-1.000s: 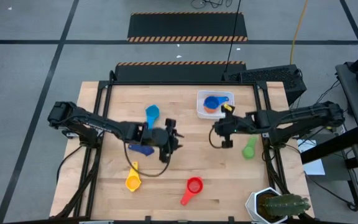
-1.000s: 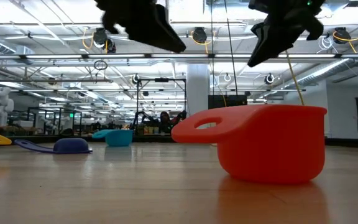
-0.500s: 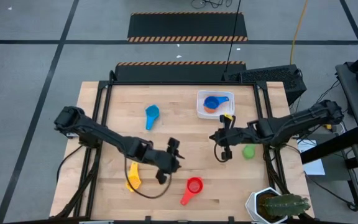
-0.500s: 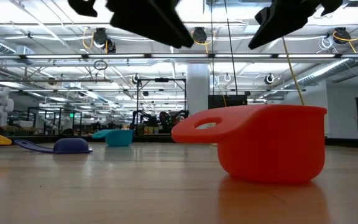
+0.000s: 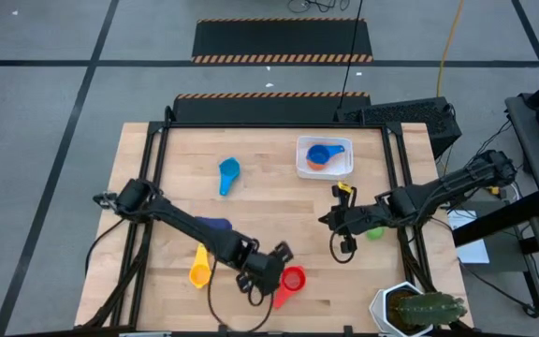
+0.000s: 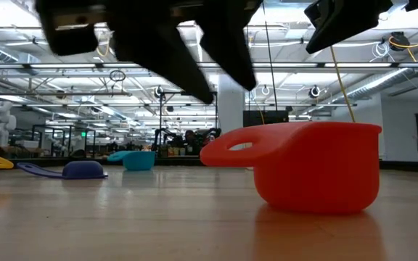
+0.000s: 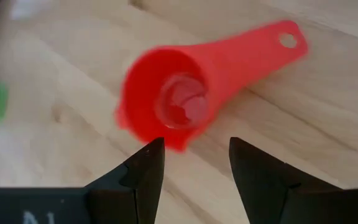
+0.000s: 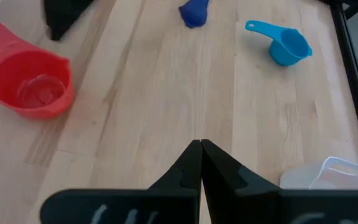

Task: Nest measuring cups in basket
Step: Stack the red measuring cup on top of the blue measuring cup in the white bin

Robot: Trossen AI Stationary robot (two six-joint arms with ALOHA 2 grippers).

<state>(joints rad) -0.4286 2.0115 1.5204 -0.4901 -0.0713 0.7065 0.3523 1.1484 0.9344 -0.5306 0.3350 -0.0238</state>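
left gripper (image 7: pixel 191 158) released, just above red cup (image 5: pixel 293 279) | cup upright on bench, well apart from basket (image 5: pixel 324 169) | straddle rim squarely before clenching | right gripper (image 8: pixel 200 149) clenched, empty, nearer basket

Bright, even ceiling light; soft shadows; the left wrist view is blurred, nearby arms smeared.

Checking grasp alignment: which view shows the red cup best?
Left wrist view: the red cup fills it, mouth up, just beyond the open left gripper. Low view shows only its side; high view shows it small; right wrist view, off to one edge.
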